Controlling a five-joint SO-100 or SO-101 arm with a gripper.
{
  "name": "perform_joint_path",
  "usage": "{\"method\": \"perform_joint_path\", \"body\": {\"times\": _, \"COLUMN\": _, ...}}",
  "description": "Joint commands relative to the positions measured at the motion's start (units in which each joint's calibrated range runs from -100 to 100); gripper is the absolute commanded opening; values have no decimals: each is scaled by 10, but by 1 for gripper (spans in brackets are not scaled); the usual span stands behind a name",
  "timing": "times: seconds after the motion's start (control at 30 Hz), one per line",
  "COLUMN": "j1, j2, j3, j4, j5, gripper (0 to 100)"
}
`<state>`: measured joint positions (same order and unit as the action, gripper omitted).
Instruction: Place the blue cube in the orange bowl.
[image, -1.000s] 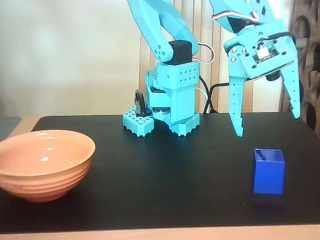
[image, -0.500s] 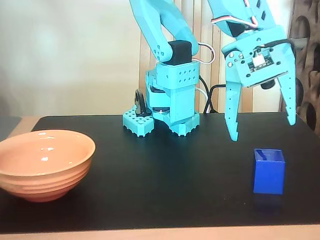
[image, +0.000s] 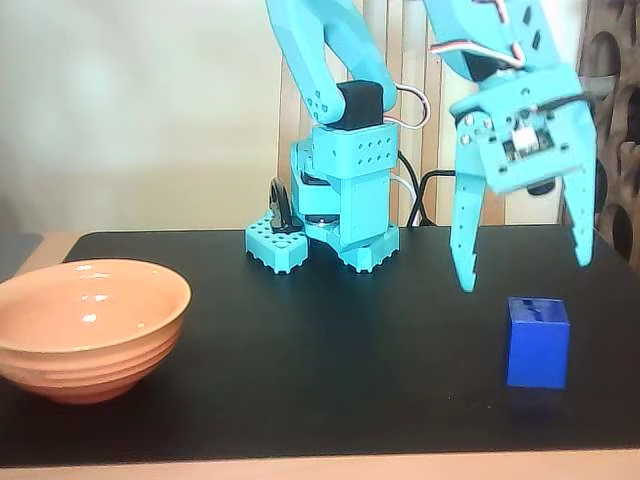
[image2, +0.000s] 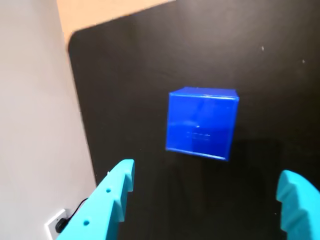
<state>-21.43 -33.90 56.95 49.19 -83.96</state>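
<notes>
We see a black table (image: 330, 380) filling most of the fixed view, with a pale wooden edge along its front. At its back stands the turquoise arm (image: 345, 150), its base bolted near the far edge and its upper links rising out of the top of the picture.

At the left of the fixed view sits the orange bowl (image: 85, 330), upright on the table and showing nothing inside, with ridges around its outer wall.

The claw (image: 524, 275) hangs at the right of the fixed view, pointing downward, its two fingers spread wide and holding nothing. Its tips are above the table and clear of everything.

The blue cube (image: 537, 342) rests on the table at the right of the fixed view, well apart from the bowl and just below the gap between the spread fingers. In the wrist view we find the cube (image2: 201, 123) between and beyond the two fingertips (image2: 117, 192), touching neither.
</notes>
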Motion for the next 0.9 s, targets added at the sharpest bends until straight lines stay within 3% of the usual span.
{"method": "perform_joint_path", "body": {"times": 0.0, "j1": 14, "j2": 13, "j3": -69, "j4": -23, "j5": -10, "gripper": 32}}
{"method": "perform_joint_path", "body": {"times": 0.87, "j1": 63, "j2": 59, "j3": -67, "j4": -42, "j5": -1, "gripper": 32}}
